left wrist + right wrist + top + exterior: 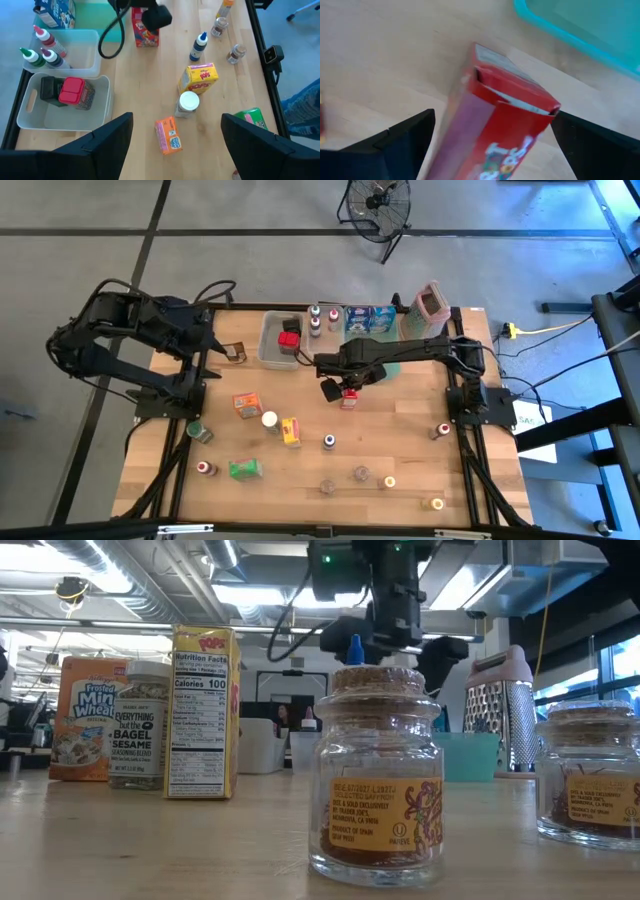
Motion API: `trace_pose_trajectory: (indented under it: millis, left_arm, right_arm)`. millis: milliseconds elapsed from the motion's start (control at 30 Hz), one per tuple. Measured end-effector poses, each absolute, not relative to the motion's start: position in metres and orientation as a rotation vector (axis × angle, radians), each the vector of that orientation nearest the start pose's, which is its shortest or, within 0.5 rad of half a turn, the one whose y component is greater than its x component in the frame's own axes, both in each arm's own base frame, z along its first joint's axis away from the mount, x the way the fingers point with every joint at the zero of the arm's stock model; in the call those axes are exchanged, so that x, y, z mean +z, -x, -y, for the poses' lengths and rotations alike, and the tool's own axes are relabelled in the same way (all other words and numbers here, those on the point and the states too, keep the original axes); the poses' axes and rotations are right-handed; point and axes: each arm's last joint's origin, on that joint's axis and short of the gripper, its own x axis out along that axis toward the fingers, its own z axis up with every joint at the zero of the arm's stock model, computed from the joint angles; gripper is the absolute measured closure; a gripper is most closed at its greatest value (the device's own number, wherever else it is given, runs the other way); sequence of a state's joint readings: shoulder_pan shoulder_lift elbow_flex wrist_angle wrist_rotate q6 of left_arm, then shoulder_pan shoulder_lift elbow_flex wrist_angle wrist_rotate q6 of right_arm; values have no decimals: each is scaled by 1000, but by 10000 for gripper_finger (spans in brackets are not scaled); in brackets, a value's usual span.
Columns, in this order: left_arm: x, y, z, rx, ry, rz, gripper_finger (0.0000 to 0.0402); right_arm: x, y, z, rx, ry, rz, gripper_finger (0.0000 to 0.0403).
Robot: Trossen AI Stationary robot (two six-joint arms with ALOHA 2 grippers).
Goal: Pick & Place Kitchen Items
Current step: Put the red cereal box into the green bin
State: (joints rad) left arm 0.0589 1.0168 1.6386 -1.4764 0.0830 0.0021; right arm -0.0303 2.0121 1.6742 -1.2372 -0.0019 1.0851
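Note:
A red food box [510, 125] stands upright on the wooden table near its middle [349, 400], beside a teal tray [580, 25]. My right gripper [492, 117] hangs over the box, pointing down and open, one finger on either side of the box's top; I see no touch. My left gripper [177, 116] waits open and raised at the table's left side [212, 360], with nothing between its fingers. Other kitchen items lie about: an orange box [246, 404], a white-capped jar [270, 420], a yellow box [291, 431], a green box [245, 470] and a blue-capped bottle [329, 442].
A clear tub [283, 340] at the far middle holds a red-capped jar [75, 92]. A second tub [75, 50] holds small bottles. A metal grater [432, 302] and blue boxes [368, 318] stand at the far edge. Cork-topped jars [378, 780] sit near the front edge.

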Motion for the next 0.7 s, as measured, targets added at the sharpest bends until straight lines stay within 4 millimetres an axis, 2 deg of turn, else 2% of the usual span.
trace_pose_trajectory:
  millis: [167, 333, 500, 700]
  left_arm:
    - [447, -109, -4, -23, 59, -853, 104]
    - [447, -109, -4, -23, 58, -847, 103]
    - [448, -110, -4, -23, 56, -838, 103]
    - [447, -112, -4, -20, 53, -845, 104]
  right_arm:
    - [210, -381, 11, -866, -864, -1403, 13]
    - [203, -381, 11, -836, -839, -1409, 38]
    - [202, -381, 11, -805, -807, -1422, 81]
    - [202, -380, 11, -769, -769, -1437, 154]
